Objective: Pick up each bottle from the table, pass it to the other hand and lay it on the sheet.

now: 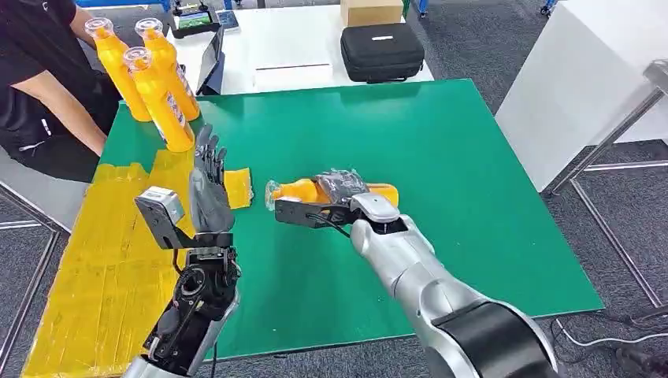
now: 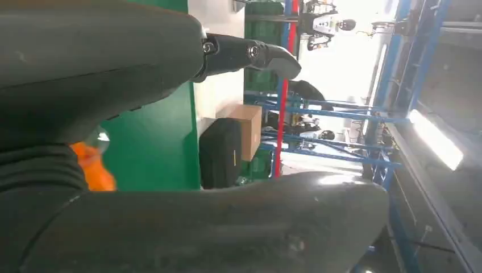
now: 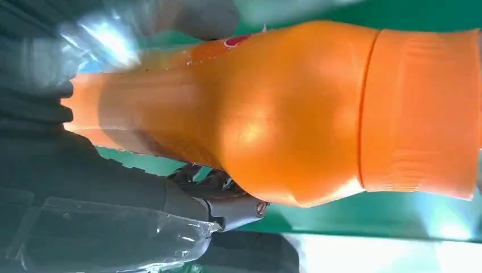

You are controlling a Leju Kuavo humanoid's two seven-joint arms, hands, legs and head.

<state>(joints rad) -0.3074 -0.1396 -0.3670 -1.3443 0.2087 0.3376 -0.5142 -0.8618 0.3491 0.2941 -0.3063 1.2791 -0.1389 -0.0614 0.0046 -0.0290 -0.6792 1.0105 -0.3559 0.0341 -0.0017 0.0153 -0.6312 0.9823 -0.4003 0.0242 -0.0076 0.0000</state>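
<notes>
My right hand [image 1: 340, 189] grips an orange bottle [image 1: 299, 191] that lies sideways just above the green table [image 1: 441, 157], its clear cap end pointing left. Up close, the bottle [image 3: 295, 114] is wrapped by my dark fingers [image 3: 216, 199]. To the left of the bottle my left hand [image 1: 209, 185] stands upright with its fingers straight and apart, holding nothing, a short gap from the cap. Its thumb [image 2: 250, 54] points toward the far tables. Three more orange bottles [image 1: 157, 87] stand upright at the table's far left corner. The yellow sheet [image 1: 102, 276] covers the table's left side.
A person in black [image 1: 39, 79] sits at the far left beside the standing bottles. A white table behind holds a black case [image 1: 382, 51] and a cardboard box [image 1: 370, 11]. A white cabinet [image 1: 583, 79] stands to the right. The green top's right half is bare.
</notes>
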